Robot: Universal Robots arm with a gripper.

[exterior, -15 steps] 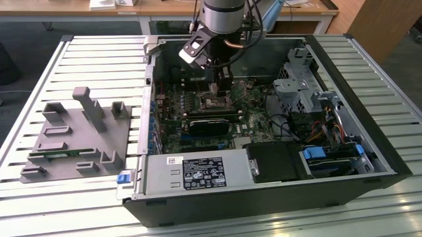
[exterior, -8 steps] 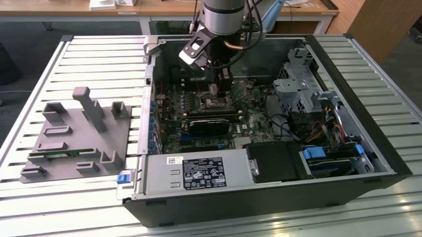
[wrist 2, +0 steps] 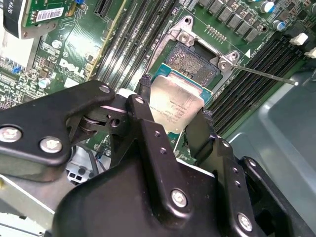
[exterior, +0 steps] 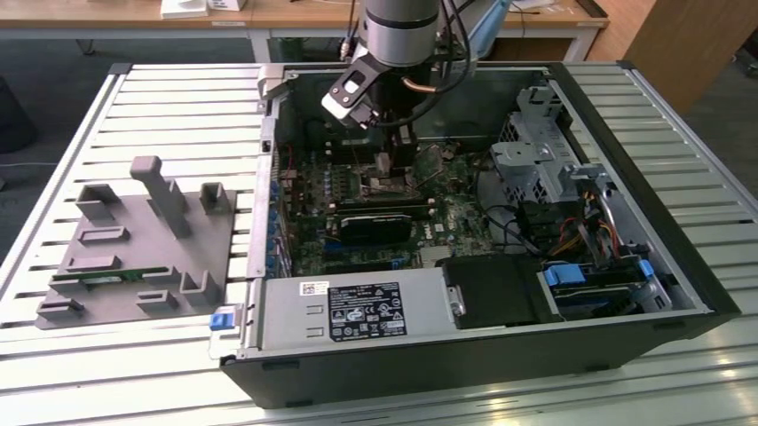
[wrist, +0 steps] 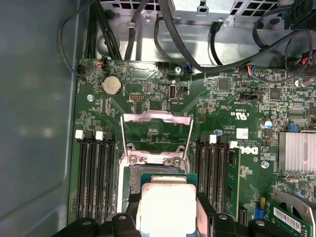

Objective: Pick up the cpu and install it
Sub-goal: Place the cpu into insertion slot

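We see the black two-fingered hand (wrist 2: pixel 175 101) pinching the cpu (wrist 2: pixel 174 104), a small flat square chip with a shiny silver top, inside the open black computer case (exterior: pixel 474 377).

Nearest us, the fingers (wrist 2: pixel 148 133) press on two opposite edges of the chip. It hangs just over the dark square socket (wrist 2: pixel 195 61) and covers its near part, so we cannot tell whether they touch. Rows of black memory slots (wrist: pixel 94 173) run close on both sides, and a thin metal lever rod (wrist 2: pixel 266 75) juts out beside the socket. Beyond it, the hinged metal frame (wrist: pixel 155 133) stands flipped open. Further off lie a round silver battery (wrist: pixel 111 85) and black cables (wrist: pixel 101 29). The first wrist view cuts off the chip's near edge. Outside the case, a grey moulded tray (exterior: pixel 154 257) sits on the slatted metal counter (exterior: pixel 177 98).
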